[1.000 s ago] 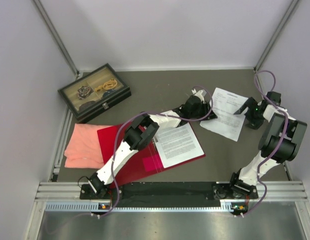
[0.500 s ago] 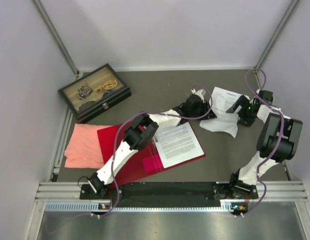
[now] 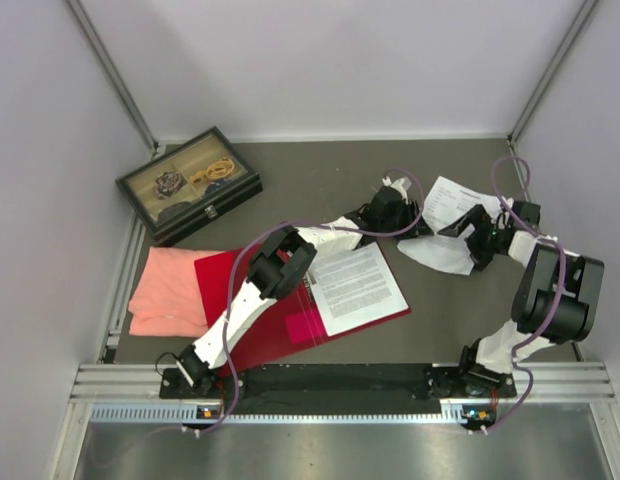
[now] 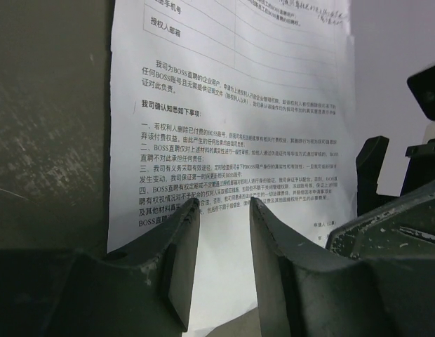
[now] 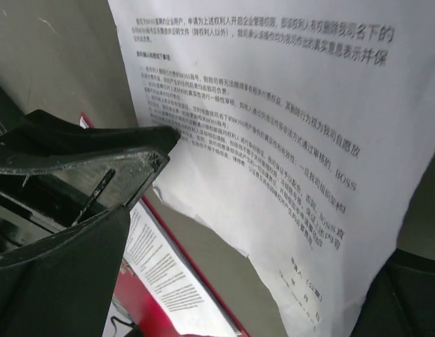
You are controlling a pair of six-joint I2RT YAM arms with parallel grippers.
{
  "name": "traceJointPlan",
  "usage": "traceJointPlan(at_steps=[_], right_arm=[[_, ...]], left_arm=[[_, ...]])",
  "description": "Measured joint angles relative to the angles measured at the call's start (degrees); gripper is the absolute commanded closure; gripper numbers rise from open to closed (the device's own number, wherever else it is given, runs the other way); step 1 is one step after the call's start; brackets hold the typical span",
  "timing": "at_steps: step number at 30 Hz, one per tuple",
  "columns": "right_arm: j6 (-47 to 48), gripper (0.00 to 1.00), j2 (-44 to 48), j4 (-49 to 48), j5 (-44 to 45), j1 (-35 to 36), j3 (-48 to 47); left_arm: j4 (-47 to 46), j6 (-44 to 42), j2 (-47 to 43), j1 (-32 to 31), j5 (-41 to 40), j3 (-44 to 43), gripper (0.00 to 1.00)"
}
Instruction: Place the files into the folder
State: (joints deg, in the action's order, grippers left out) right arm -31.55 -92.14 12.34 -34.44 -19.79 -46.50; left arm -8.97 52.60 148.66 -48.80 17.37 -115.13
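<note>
Top external view: one loose sheet point(image 3: 448, 200) of the files lies at about 3 o'clock on the grey table point(image 3: 320, 180), its near edge humped up off the surface. The right gripper point(image 3: 477, 235) reaches over it from the 3 o'clock side, spread as wide as it goes, with the printed page stretched across the gap and nothing pinched. The left gripper point(image 3: 412, 226) meets the sheet's 9 o'clock edge, its fingers point(image 4: 182, 232) roughly a third apart. The paper runs beneath them and I see no clamp on it. Another printed sheet point(image 3: 358, 288) rests in the open red folder point(image 3: 265, 335) at 7 o'clock. A pink cloth point(image 3: 165, 290) lies against the folder's 9 o'clock side, and a glass-lidded box point(image 3: 190, 185) sits at 10 o'clock.
</note>
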Motion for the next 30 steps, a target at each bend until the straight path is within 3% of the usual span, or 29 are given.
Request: traceJointPlan(at_steps=[3,9,13,15,18,19,26,30], right_arm=[[-2.16,0.05,1.84,-0.57,0.04,-0.39,1.55],[-3.61,0.25,3.37,-0.79,3.89,-1.75,1.62],[-3.54,0.56,3.37,-1.03,6.64,-2.14,1.62],[-3.45,0.65,3.34,-1.38,7.28,-2.12,1.64],[-3.26,0.96,2.82,-2.47,8.17,-2.12,1.64],[-3.08,1.00,2.56,-2.73,8.39,-2.12,1.62],[-0.24,1.00,2.64,0.63,11.69,-2.03,-0.66],[2.78,1.00,7.50,5.79,15.50,0.42,-3.98]], left_arm=[[0.04,0.02,0.00,0.00,0.09,-0.04,0.59],[1.62,-0.22,0.00,0.00,0.46,-0.83,0.59],[3.45,-0.59,0.00,0.00,1.14,-1.73,0.58],[4.61,-0.90,0.00,0.00,1.44,-2.29,0.57],[7.08,-1.79,0.17,0.00,2.34,-3.82,0.54],[8.28,-2.21,0.26,0.00,2.80,-4.72,0.52],[14.32,-6.80,-1.84,0.00,4.02,-6.03,0.45],[17.73,-10.91,-10.62,0.02,4.00,-0.57,0.44]])
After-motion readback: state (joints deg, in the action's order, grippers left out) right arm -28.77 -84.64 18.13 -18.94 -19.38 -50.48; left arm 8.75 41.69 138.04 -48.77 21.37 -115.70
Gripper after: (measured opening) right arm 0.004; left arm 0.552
